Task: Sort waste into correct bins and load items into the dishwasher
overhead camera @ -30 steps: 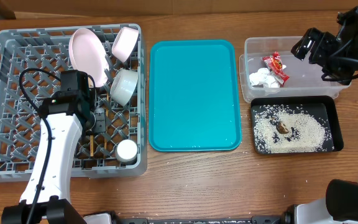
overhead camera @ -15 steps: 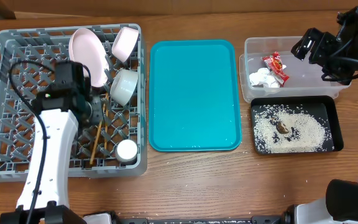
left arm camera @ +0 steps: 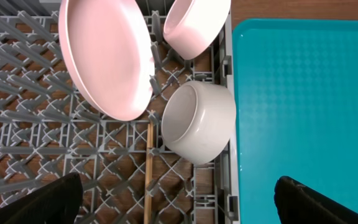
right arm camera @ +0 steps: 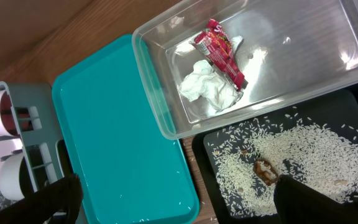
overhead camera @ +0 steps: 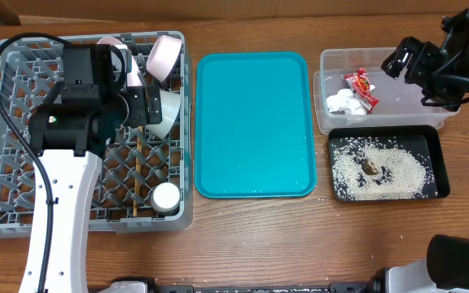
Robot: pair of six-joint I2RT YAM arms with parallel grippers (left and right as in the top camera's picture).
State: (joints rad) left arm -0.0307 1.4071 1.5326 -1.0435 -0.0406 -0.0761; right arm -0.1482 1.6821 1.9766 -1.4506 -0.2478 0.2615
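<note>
My left gripper (overhead camera: 139, 104) hangs open and empty over the grey dishwasher rack (overhead camera: 6, 175). Its dark fingertips (left arm camera: 50, 200) stand wide apart. Under it in the rack are the pink plate (left arm camera: 107, 56), the pink bowl (left arm camera: 194, 25) and the grey-white bowl (left arm camera: 197, 121). The wooden chopsticks (overhead camera: 135, 172) lie flat in the grid, and the white cup (overhead camera: 166, 197) sits at the rack's front right. My right gripper (overhead camera: 401, 59) is open above the clear tub (overhead camera: 405, 102). In the tub are the red wrapper (right arm camera: 219, 53) and tissue (right arm camera: 207, 87). Rice (right arm camera: 303, 149) and a brown scrap (right arm camera: 266, 171) lie in the black tray (overhead camera: 440, 163).
The teal tray (overhead camera: 255, 122) lies between the rack and the two bins, with a few stray rice grains on it. The left arm's body and cable cover the rack's middle in the overhead view. Bare wooden table (overhead camera: 300, 236) runs along the front.
My left gripper opened and let go of the chopsticks, which now lie in the rack. The left arm lifted and drew toward the rack's back. The right arm stayed still.
</note>
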